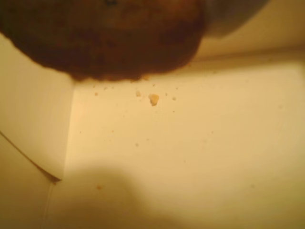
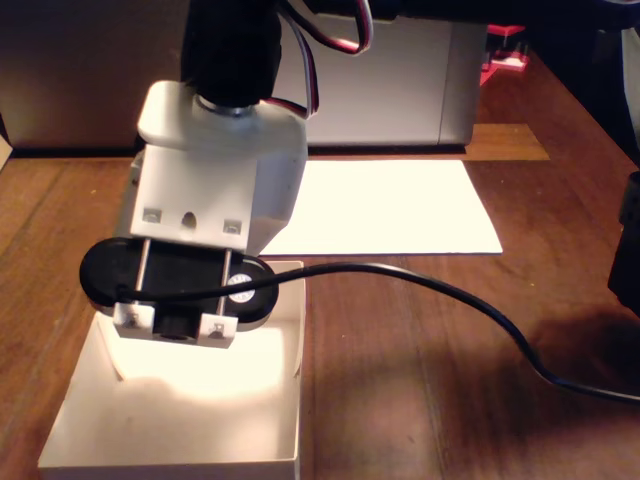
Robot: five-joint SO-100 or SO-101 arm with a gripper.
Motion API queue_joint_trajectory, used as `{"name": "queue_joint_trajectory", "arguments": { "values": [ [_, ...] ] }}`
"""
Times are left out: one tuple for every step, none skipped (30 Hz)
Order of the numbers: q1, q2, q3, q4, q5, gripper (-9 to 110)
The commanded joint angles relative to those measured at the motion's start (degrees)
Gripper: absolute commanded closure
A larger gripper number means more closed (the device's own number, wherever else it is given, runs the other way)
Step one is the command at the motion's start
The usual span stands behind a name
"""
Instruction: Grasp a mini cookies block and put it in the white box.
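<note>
From my wrist view the mini cookies block (image 1: 102, 38) hangs close under the camera over the white box (image 2: 285, 330) near the bench's front-left corner, apparently pinched though the jaws are hidden, and scattered crumbs (image 1: 153, 98) suggest it's light and brittle, best held gently by its rim.

A white paper sheet (image 2: 390, 208) and black cable (image 2: 480, 310) lie on the wooden table (image 2: 420, 400).

Wrist view: rides the arm, looks steeply down into the box (image 1: 190, 157) from very near.
Fixed view: in front, raised, faces arm (image 2: 225, 170), box (image 2: 285, 400) and table (image 2: 420, 380) from close by.
Shared: box floor.
</note>
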Motion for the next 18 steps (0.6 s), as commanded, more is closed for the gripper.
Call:
{"name": "queue_joint_trajectory", "arguments": {
  "values": [
    [0.53, 3.16, -3.87, 0.00, -0.35, 80],
    [0.62, 3.16, -3.96, 0.00, -0.44, 80],
    [0.62, 3.08, -3.96, 0.00, -0.44, 80],
    [0.62, 3.08, -3.96, 0.00, -0.62, 80],
    [0.62, 3.08, -3.96, 0.09, -0.70, 80],
    [0.62, 3.08, -3.96, 0.18, -0.70, 80],
    [0.62, 3.08, -3.96, 0.26, -0.70, 80],
    [0.53, 3.16, -3.96, 0.35, -0.79, 80],
    [0.44, 3.25, -3.96, 0.44, -0.88, 80],
    [0.35, 3.25, -3.96, 0.53, -0.97, 80],
    [0.18, 3.34, -3.96, 0.53, -1.14, 80],
    [0.09, 3.43, -3.96, 0.53, -1.23, 80],
    [0.00, 3.43, -3.96, 0.53, -1.23, 80],
    [-0.09, 3.52, -3.96, 0.53, -1.23, 80],
    [-0.18, 3.52, -3.96, 0.53, -1.14, 80],
    [-0.26, 3.52, -3.96, 0.53, -1.05, 77],
    [-0.35, 3.52, -3.96, 0.53, -1.05, 75],
    [-0.44, 3.52, -3.96, 0.53, -1.05, 73]
  ]
}}
